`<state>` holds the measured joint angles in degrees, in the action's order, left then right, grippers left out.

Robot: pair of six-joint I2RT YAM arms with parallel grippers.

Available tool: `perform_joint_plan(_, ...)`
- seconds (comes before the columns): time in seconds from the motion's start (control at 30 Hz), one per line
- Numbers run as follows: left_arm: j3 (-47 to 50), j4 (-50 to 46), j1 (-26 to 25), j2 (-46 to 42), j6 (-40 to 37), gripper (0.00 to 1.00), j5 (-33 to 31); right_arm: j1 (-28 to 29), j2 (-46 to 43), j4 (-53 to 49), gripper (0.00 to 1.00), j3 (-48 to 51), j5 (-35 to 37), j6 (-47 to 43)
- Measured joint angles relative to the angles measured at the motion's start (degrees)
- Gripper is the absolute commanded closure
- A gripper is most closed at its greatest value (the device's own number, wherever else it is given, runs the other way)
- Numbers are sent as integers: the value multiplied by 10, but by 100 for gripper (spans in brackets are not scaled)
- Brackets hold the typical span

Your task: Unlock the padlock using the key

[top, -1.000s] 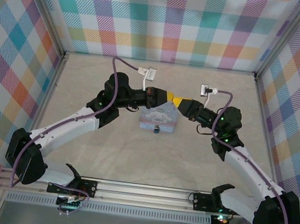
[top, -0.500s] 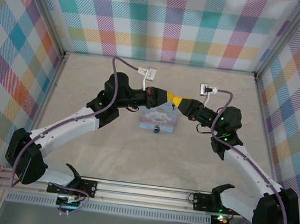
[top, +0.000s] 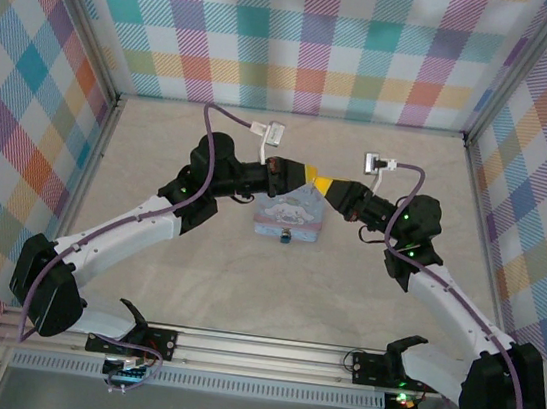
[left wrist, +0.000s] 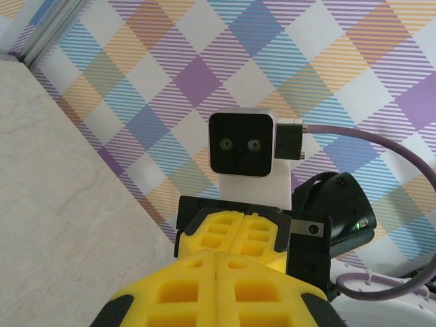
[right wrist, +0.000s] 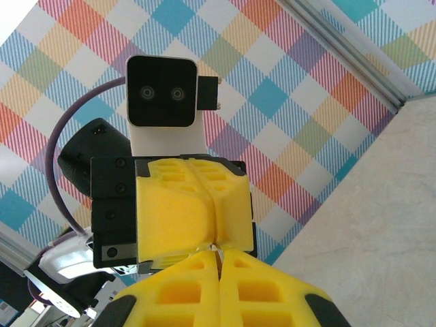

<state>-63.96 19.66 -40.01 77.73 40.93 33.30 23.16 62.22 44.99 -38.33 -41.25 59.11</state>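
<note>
Jaws both shut, tips meeting near tin (top: 273,221).

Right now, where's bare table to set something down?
Free: the wide near strip between the tin and the front rail, and both back corners of the table. Crowded: the middle, where left gripper and right gripper meet by the tin.

Dark metal padlock (top: 288,235), matt stone-look table (top: 273,285)
</note>
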Motion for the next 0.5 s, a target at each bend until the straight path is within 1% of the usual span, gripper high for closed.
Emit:
perform_joint_plan(0.13,0,0,0,0,0,100,-1,0,0,0,100,0,1,0)
perform_joint_plan(0.17,0,0,0,0,0,98,-1,0,0,0,100,0,1,0)
perform_joint_plan(0.23,0,0,0,0,1,77,-2,0,0,0,100,0,0,-1)
perform_joint_plan(0.3,0,0,0,0,2,64,-4,0,0,-5,100,0,0,-8)
perform_joint_plan(0.33,0,-1,0,0,4,59,-6,0,-2,-12,100,0,0,-14)
perform_joint_plan(0.4,0,-5,1,-3,2,55,-14,0,-6,-28,100,0,1,-24)
perform_joint_plan(0.43,0,-8,3,-5,2,50,-17,0,-11,-38,100,0,1,-30)
perform_joint_plan(0.5,0,-17,7,-13,0,46,-24,0,-22,-56,100,0,1,-42)
